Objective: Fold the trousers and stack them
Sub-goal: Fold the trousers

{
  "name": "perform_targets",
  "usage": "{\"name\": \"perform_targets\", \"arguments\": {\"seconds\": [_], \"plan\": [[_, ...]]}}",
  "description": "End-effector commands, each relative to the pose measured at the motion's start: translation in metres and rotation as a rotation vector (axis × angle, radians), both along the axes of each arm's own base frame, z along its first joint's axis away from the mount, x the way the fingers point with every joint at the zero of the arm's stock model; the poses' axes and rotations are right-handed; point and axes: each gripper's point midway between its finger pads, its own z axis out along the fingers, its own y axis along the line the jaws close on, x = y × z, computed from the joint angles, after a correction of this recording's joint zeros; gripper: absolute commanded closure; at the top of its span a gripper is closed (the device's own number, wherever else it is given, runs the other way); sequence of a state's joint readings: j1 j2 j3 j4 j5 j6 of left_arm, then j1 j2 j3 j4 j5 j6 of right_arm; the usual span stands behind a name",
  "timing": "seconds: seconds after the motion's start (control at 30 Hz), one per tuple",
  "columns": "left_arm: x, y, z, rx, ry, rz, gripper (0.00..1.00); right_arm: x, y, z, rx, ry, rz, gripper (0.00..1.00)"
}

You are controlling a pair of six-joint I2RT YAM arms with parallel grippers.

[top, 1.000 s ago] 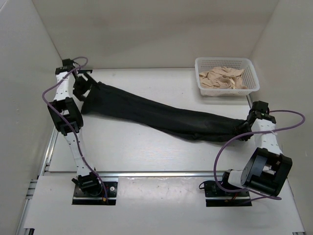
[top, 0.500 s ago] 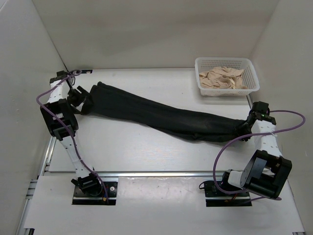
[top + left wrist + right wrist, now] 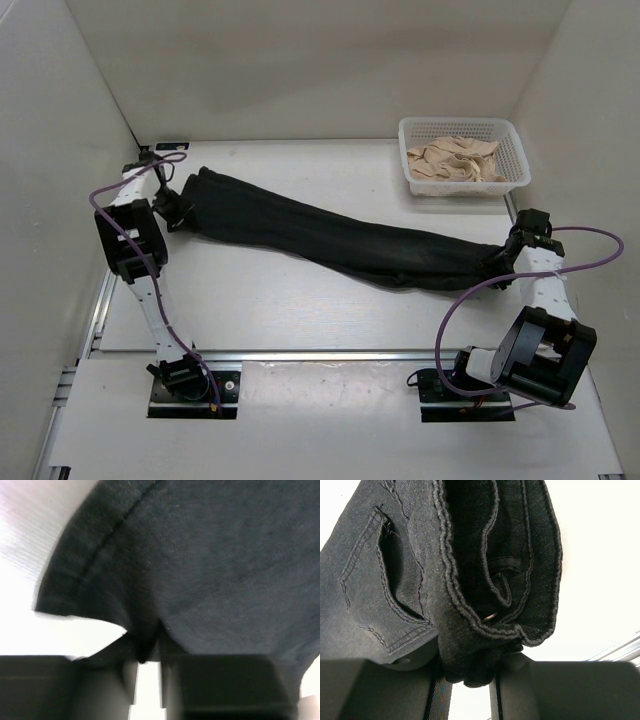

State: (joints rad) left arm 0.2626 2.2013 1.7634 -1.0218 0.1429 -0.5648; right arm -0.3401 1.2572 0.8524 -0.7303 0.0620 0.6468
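The black trousers [image 3: 320,235] lie stretched in a long band across the table, from the far left down to the right edge. My left gripper [image 3: 178,208] is shut on the hem end of the legs at the left; in the left wrist view the dark cloth [image 3: 200,565] is pinched between the jaws [image 3: 147,652]. At the right, my right gripper [image 3: 503,262] is shut on the bunched waistband [image 3: 470,645], with a back pocket [image 3: 380,590] showing beside it.
A white mesh basket [image 3: 512,170] holding beige cloth [image 3: 455,160] stands at the far right corner. White walls close in on the left, back and right. A metal rail [image 3: 300,355] runs along the near table edge.
The left arm dropped and drew in toward the trouser end, and its gripper went from open to shut on the fabric. The right arm and its hold stayed put.
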Motion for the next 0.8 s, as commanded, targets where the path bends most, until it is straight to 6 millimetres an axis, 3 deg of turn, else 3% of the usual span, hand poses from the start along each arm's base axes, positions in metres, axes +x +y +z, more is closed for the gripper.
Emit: {"name": "perform_targets", "arguments": {"seconds": [0.0,0.03,0.17,0.23,0.27,0.33,0.37,0.47,0.5,0.57,0.63,0.77], "plan": [[0.021,0.01,0.024,0.061,-0.086,0.015,0.82,0.004,0.002,0.007,0.005,-0.049,0.016,0.68],[0.025,0.009,0.038,0.081,-0.105,0.01,0.9,0.004,0.002,0.007,0.005,-0.049,0.016,0.68],[0.059,0.012,0.089,0.108,-0.244,-0.009,0.9,0.007,0.0,0.01,-0.007,-0.056,0.013,0.68],[0.08,0.002,0.109,0.096,-0.312,-0.035,0.9,0.007,0.0,0.01,-0.003,-0.057,0.003,0.68],[0.104,0.002,0.132,0.085,-0.393,-0.046,0.9,0.007,-0.002,0.01,-0.008,-0.056,-0.009,0.7],[0.115,-0.008,0.15,0.059,-0.428,-0.07,0.9,0.007,-0.001,0.01,-0.004,-0.057,-0.019,0.71],[0.13,-0.018,0.176,0.035,-0.518,-0.098,0.9,0.004,-0.003,0.007,-0.001,-0.048,-0.028,0.71],[0.142,-0.032,0.206,-0.04,-0.634,-0.119,0.9,0.005,-0.002,0.007,0.003,-0.05,-0.038,0.72],[0.14,-0.035,0.225,-0.046,-0.681,-0.121,0.9,0.001,-0.004,0.004,0.006,-0.04,-0.049,0.72],[0.139,-0.037,0.233,-0.048,-0.708,-0.128,0.9,-0.001,-0.005,0.006,0.006,-0.051,-0.067,0.73],[0.134,-0.037,0.227,-0.04,-0.692,-0.147,0.9,-0.005,-0.01,0.005,0.005,-0.051,-0.088,0.73],[0.123,-0.031,0.174,-0.017,-0.564,-0.138,0.9,-0.006,-0.012,0.004,0.002,-0.05,-0.089,0.73]]}}
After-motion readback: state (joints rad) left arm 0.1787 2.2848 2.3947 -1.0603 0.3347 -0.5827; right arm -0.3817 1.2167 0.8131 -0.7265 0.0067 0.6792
